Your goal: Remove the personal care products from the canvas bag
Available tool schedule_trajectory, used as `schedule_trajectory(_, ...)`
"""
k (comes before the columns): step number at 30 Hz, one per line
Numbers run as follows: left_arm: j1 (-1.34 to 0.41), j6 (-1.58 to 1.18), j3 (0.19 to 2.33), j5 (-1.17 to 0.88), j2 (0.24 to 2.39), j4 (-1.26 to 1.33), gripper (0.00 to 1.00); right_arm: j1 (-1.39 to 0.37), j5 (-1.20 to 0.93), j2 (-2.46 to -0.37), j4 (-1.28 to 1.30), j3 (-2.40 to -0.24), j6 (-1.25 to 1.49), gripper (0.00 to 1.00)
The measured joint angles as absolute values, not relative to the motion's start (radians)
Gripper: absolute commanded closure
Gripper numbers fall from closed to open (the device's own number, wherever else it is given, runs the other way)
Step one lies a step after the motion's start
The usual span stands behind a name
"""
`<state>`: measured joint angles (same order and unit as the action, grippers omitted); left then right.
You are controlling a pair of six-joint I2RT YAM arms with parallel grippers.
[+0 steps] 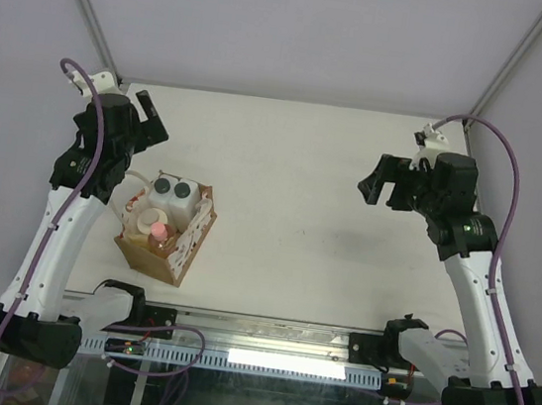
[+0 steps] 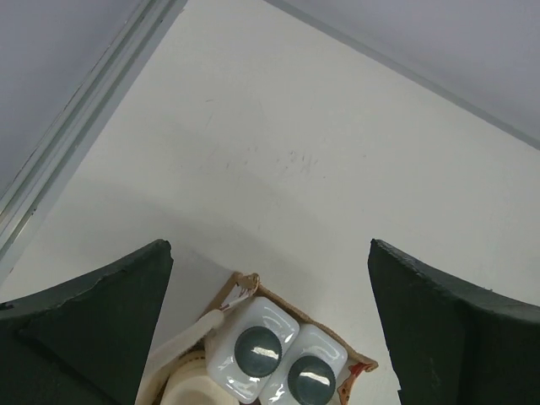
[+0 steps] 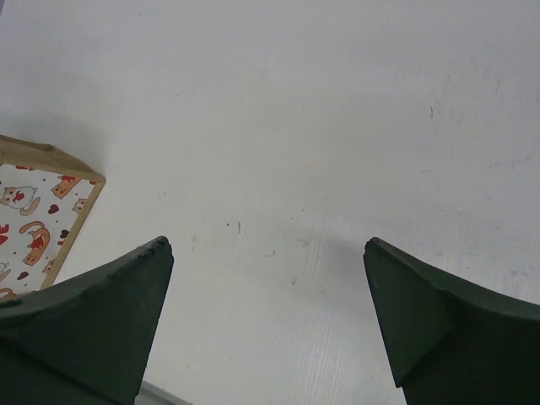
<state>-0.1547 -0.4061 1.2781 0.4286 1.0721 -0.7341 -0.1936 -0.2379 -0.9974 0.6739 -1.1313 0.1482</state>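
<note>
Left gripper (image 1: 151,112) is held above the worktop (image 1: 315,168) close to its left edge, towards the far-left corner, with its fingers (image 2: 101,321) spread wide apart and nothing between them. Right gripper (image 1: 377,189) is held near the right edge, well apart from everything else, its fingers (image 3: 93,321) likewise parted and empty.

A bag (image 1: 158,256) is set upright on the worktop near the left edge, towards the near-left corner, just below the left gripper in the top view. Its mouth is open, and four bottles are seen standing inside it. A white bottle (image 1: 163,186) and a second white bottle (image 1: 186,191), both with dark grey caps, are placed side by side at the far end of the bag. A cream bottle (image 1: 148,217) and an orange bottle (image 1: 159,232) with a pink cap are seen just nearer, close together.

A thin white handle (image 2: 181,342) is draped beside the white bottles in the left wrist view. A white side panel (image 3: 34,228) printed with red and orange marks is caught at the left of the right wrist view.
</note>
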Motion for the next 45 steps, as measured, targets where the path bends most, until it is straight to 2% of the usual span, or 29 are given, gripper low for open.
schedule_trajectory(11, -0.142, -0.416, 1.216, 0.303, 0.974, -0.714, 0.01, -0.205, -0.177, -0.921, 0.694, -1.094, 0.184, 0.01)
schedule_trajectory(24, -0.165, -0.39, 1.052, -0.17, 0.907, -0.636, 0.02, -0.208, -0.086, -0.926, 0.676, -1.082, 0.312, 0.0)
schedule_trajectory(31, -0.226, -0.383, 0.954, -0.309, 0.865, -0.649, 0.09, -0.208, -0.111, -0.947, 0.641, -1.061, 0.374, 0.0)
schedule_trajectory(41, -0.309, -0.351, 0.917, -0.343, 0.807, -0.771, 0.22, -0.21, -0.148, -0.965, 0.624, -1.026, 0.456, 0.01)
schedule_trajectory(43, -0.342, -0.349, 0.913, -0.341, 0.797, -0.798, 0.26, -0.21, -0.155, -0.965, 0.622, -1.018, 0.471, 0.01)
schedule_trajectory(45, -0.375, -0.348, 0.911, -0.334, 0.798, -0.82, 0.36, -0.21, -0.163, -0.966, 0.622, -1.013, 0.482, 0.01)
